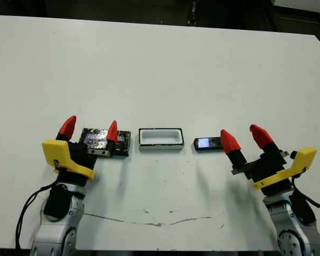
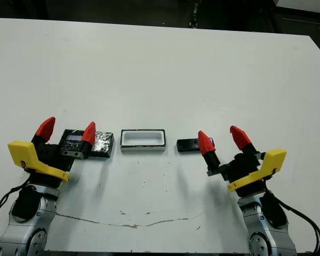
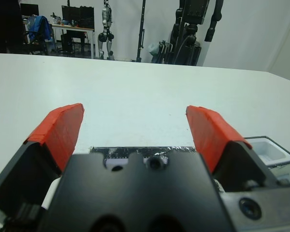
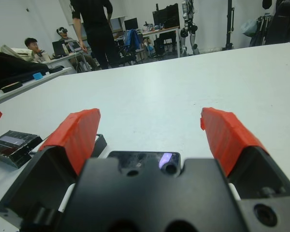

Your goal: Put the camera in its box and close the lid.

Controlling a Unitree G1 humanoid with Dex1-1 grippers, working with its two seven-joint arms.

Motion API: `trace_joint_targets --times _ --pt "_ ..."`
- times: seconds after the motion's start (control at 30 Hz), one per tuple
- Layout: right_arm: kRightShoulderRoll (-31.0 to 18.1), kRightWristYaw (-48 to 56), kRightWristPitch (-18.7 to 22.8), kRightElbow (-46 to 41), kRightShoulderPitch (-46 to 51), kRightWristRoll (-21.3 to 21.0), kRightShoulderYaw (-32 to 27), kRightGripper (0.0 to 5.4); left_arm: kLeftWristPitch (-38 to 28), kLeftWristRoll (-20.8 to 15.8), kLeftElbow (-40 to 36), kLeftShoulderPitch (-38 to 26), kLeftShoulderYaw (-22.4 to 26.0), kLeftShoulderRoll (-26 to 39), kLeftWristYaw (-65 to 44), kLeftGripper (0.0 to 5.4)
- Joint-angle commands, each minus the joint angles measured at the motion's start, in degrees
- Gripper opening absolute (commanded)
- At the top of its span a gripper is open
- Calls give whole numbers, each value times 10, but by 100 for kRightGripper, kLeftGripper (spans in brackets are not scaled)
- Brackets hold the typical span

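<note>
Nearest the front edge of the white worktop (image 1: 160,69), the left gripper (image 1: 90,128) and right gripper (image 1: 245,137) hover, red-tipped fingers spread apart, holding nothing. Between them lie, in a row, a flat black speckled lid (image 1: 104,140), an open white-rimmed rectangular box (image 1: 160,139), and a small black camera (image 1: 207,143) with its shiny screen up.

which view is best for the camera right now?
Left eye view: the camera lies on the table right of the box, screen up, its right end hidden behind a red fingertip of the open right pincer. In the right eye view a red fingertip covers more of it. The right wrist view shows a strip above the pincer body; the left wrist view shows none.
</note>
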Motion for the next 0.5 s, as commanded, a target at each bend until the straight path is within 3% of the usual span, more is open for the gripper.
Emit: trace_joint_targets --times 0.03,0.37,0.5 --pt "-10 0 7 -1 4 2 -4 540 1 2 4 7 0 1 3 539" --pt "-20 15 5 8 6 6 -9 540 7 1 2 9 -1 2 2 539" --pt "-72 55 -20 25 -29 -12 -33 540 9 -4 1 9 0 1 2 539"
